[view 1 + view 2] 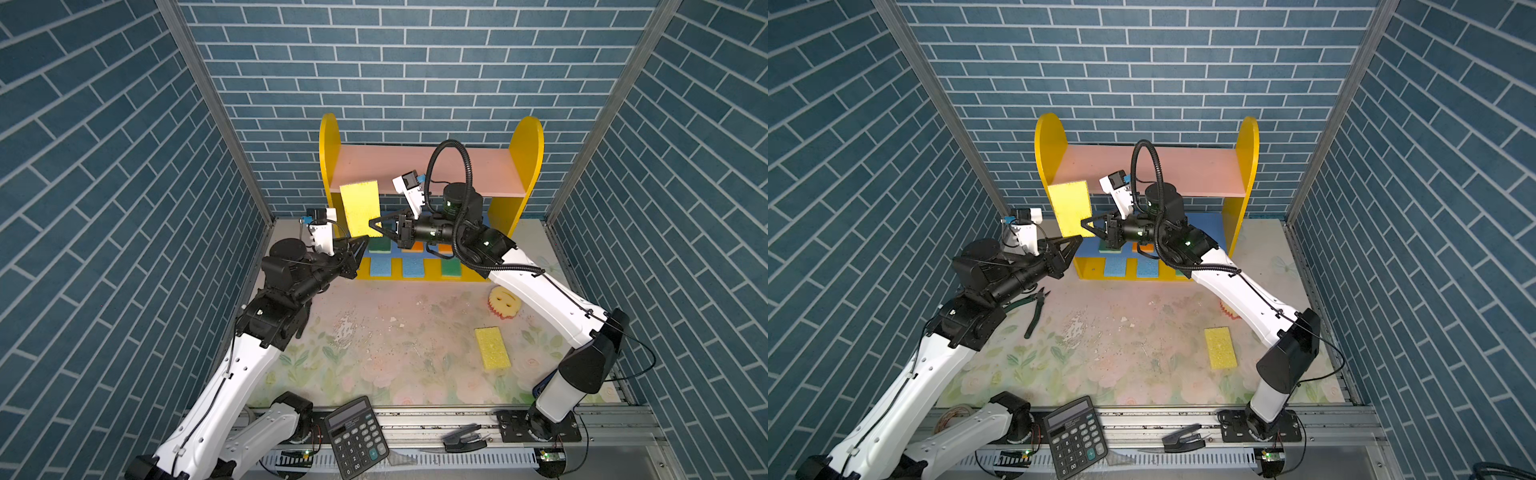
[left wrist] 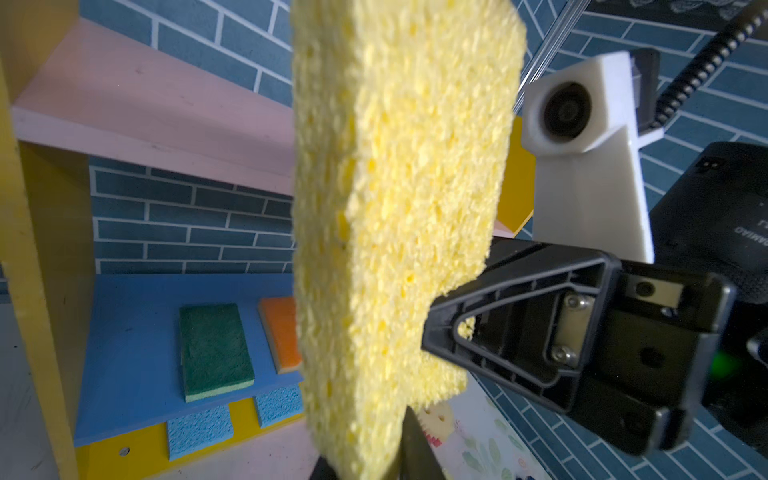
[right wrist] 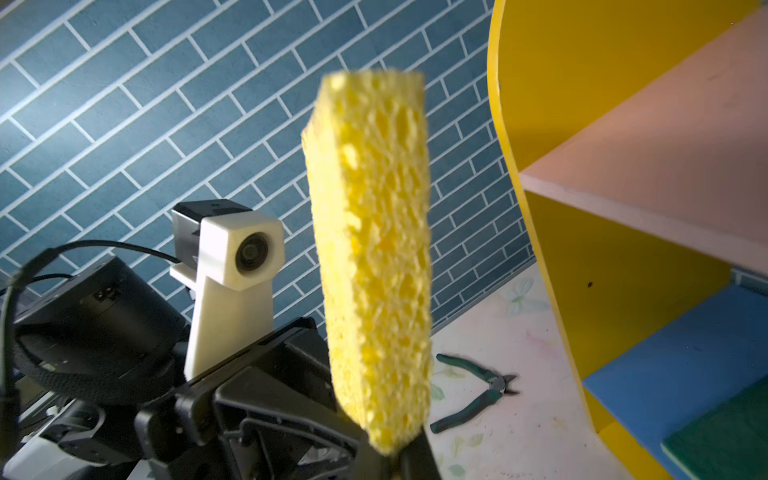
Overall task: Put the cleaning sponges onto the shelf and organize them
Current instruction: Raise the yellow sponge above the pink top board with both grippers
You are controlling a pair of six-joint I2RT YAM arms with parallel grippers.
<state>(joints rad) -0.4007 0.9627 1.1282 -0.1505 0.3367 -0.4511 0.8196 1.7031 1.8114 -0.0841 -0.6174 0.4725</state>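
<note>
The right pincer (image 1: 372,223) is clamping shut on the yellow sponge (image 1: 360,208), holding it upright in front of the shelf (image 1: 528,141), near its left panel. The left pincer (image 1: 363,242) is flanking the sponge's bottom end; whether it is gripping, I cannot tell.

Three-level shelf (image 1: 525,166) with yellow round-topped panels at the worktop's (image 1: 395,340) far edge; sponges on and before it.
A porous yellow rectangular sponge (image 1: 360,208) stands upright in the air before the shelf's left panel, its lower end in the right pincer (image 1: 371,224). On the blue middle board (image 2: 133,324) lie a green scouring sponge (image 1: 380,246), an orange sponge (image 1: 412,247) and a second orange sponge (image 1: 445,248). On the yellow base (image 1: 432,268) lie a light blue sponge (image 1: 380,267), a second light blue sponge (image 1: 412,267) and a green sponge (image 1: 451,268). A flat yellow sponge (image 1: 492,348) and a round yellow smiley sponge (image 1: 503,302) lie near the worktop's right edge.
</note>
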